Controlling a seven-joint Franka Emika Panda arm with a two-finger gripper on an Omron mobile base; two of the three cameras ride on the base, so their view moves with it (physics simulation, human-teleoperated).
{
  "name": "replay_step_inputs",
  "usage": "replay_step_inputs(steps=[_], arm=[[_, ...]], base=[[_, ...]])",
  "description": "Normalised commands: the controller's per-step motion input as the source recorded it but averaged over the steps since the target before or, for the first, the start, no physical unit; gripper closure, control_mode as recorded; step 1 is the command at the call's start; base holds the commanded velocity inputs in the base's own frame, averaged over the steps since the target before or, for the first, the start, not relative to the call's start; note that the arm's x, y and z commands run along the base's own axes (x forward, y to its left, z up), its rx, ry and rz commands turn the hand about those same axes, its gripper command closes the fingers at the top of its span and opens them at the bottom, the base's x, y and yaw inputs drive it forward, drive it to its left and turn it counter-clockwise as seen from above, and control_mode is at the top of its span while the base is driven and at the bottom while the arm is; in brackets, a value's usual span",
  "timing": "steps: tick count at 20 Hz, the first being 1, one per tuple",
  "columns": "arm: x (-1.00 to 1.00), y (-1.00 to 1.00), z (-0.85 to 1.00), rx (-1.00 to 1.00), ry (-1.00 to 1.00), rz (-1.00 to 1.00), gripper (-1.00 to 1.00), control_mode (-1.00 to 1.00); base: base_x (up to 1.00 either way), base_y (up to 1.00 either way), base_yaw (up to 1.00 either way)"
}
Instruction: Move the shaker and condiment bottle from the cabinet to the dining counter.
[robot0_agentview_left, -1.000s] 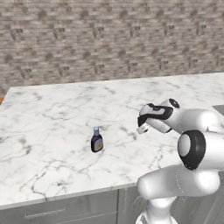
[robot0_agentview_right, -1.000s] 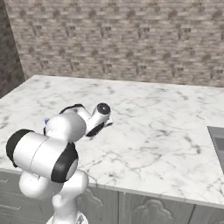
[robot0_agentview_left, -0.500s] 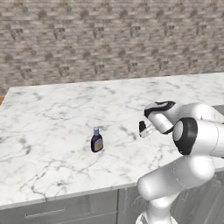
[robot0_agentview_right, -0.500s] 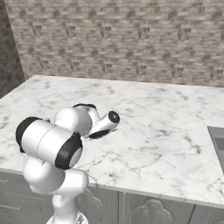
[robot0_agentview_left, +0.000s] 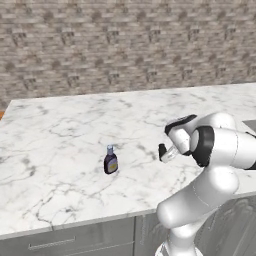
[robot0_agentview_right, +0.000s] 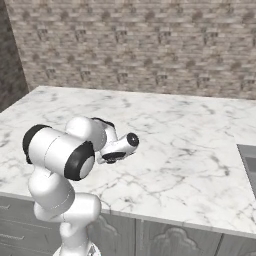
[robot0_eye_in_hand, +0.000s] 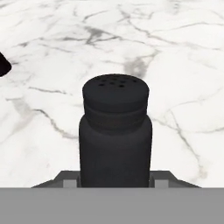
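Observation:
My gripper (robot0_agentview_left: 163, 153) is shut on the small black shaker (robot0_agentview_left: 161, 151) and holds it just above the white marble dining counter (robot0_agentview_left: 60, 140), well back from the counter's front edge. In the hand view the shaker (robot0_eye_in_hand: 115, 131) stands upright between my fingers (robot0_eye_in_hand: 70, 181), its perforated top facing the camera, with the marble close beneath. The condiment bottle (robot0_agentview_left: 110, 160), with its dark contents, yellowish label and blue cap, stands upright on the counter to the left of my gripper, well apart from it. The cabinet is out of view.
A brick wall (robot0_agentview_left: 125, 45) runs behind the counter. Grey drawer fronts (robot0_agentview_left: 55, 242) sit below the front edge. A grey inset (robot0_agentview_right: 248, 165) lies in the counter at the far right. An unclear dark shape (robot0_eye_in_hand: 2, 64) sits at the hand view's left edge.
My arm has folded further, and the gripper has come down toward the counter with the shaker still in it. The bottle has stayed put.

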Motion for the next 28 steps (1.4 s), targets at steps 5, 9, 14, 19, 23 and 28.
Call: replay_step_inputs(steps=[5,9,14,19,23,28], arm=[[0.0,-0.12,-0.1,0.07,-0.01,0.02,1.0,-1.0],[0.0,-0.18,0.0,0.18,-0.02,0.0,1.0,-1.0],[0.0,-0.04,-0.04,0.08,-0.06,0.01,1.0,-1.0],[-0.01,0.0,0.0,0.0,-0.01,0.01,1.0,-1.0],[-0.03,0.0,0.0,0.0,0.0,0.02,1.0,-1.0],[-0.05,0.09,-0.08,-0.03,0.0,0.01,-1.0,-1.0]], base=[[0.0,0.0,0.0],[0.0,0.0,0.0],[0.0,0.0,0.0],[0.0,0.0,0.0],[0.0,0.0,0.0],[0.0,0.0,0.0]])
